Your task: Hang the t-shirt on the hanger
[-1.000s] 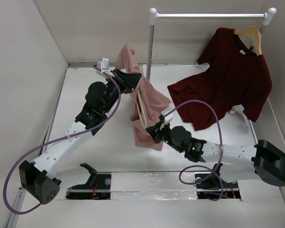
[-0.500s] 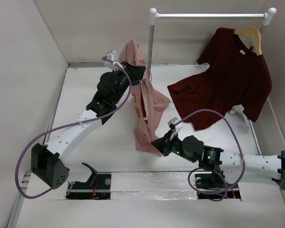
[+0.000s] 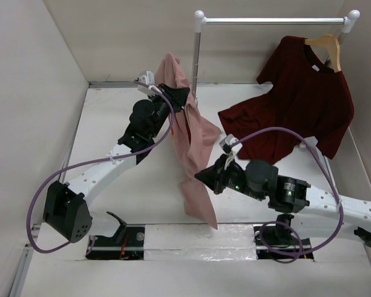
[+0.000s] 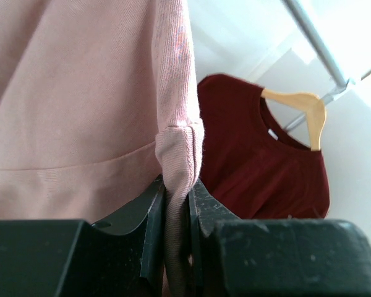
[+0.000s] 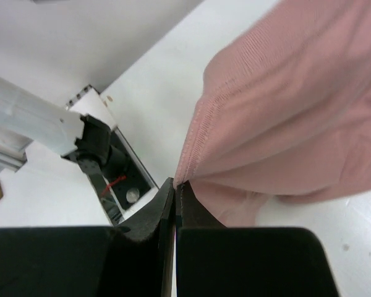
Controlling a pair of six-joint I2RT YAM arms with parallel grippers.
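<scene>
The salmon-pink t-shirt (image 3: 198,133) hangs in the air in a long drape from near the rack post down to the near edge of the table. My left gripper (image 3: 180,99) is raised and shut on a folded seam of the shirt (image 4: 80,93), pinched between its fingers (image 4: 176,204). Lower down, my right gripper (image 3: 199,176) is shut on the stitched edge of the shirt (image 5: 297,111), with the cloth coming out right at the fingertips (image 5: 175,185). The hanger is hidden.
A dark maroon t-shirt (image 3: 297,105) hangs on a tan wooden hanger (image 3: 328,46) from the white rack rail (image 3: 272,20) at the back right. The rack's left post (image 3: 196,55) stands just behind the pink shirt. Walls close in the left and back.
The left gripper has moved the shirt slightly to the right, toward the post. The shirt has unfolded into a longer drape. The pale hanger seen against it earlier no longer shows.
</scene>
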